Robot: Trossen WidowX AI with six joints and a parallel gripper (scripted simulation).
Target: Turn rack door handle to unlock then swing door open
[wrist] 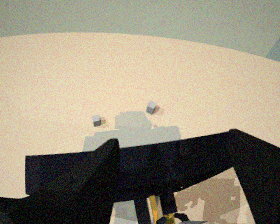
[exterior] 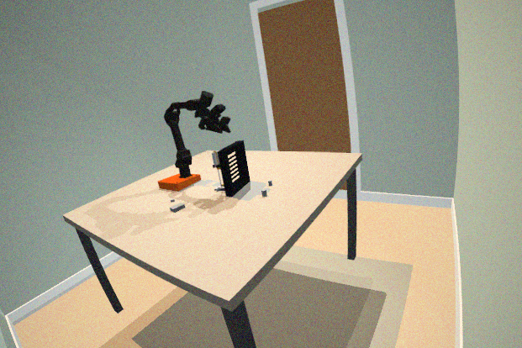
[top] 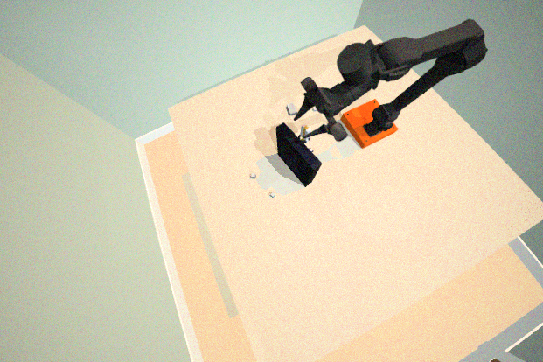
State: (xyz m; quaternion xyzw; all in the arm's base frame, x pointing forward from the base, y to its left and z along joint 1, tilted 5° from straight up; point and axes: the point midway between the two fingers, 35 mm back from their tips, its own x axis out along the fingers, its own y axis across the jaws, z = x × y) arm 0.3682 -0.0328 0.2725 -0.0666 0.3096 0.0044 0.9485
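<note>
The jaws of the gripper (top: 299, 128) (exterior: 226, 121) (wrist: 174, 137) are spread, with nothing pinched; they are held above the black rack (top: 297, 155) (exterior: 241, 168) (wrist: 141, 162); the upright handle (top: 304, 132) (exterior: 215, 158) (wrist: 155, 207) is seen below them, on the rack's side toward the orange base (top: 366, 142) (exterior: 167, 185). A row of pale slots (exterior: 233, 166) is shown only in the exterior view; there the handle is set at the rack's left, while in the wrist view its yellow part is seen low between the fingers. The rack is stood upright on the table (top: 375, 219) (exterior: 234, 235) (wrist: 66, 80); its contents cannot be made out; a grey block (top: 291, 108) (exterior: 177, 207) is placed apart from it, near its left in the exterior view.
</note>
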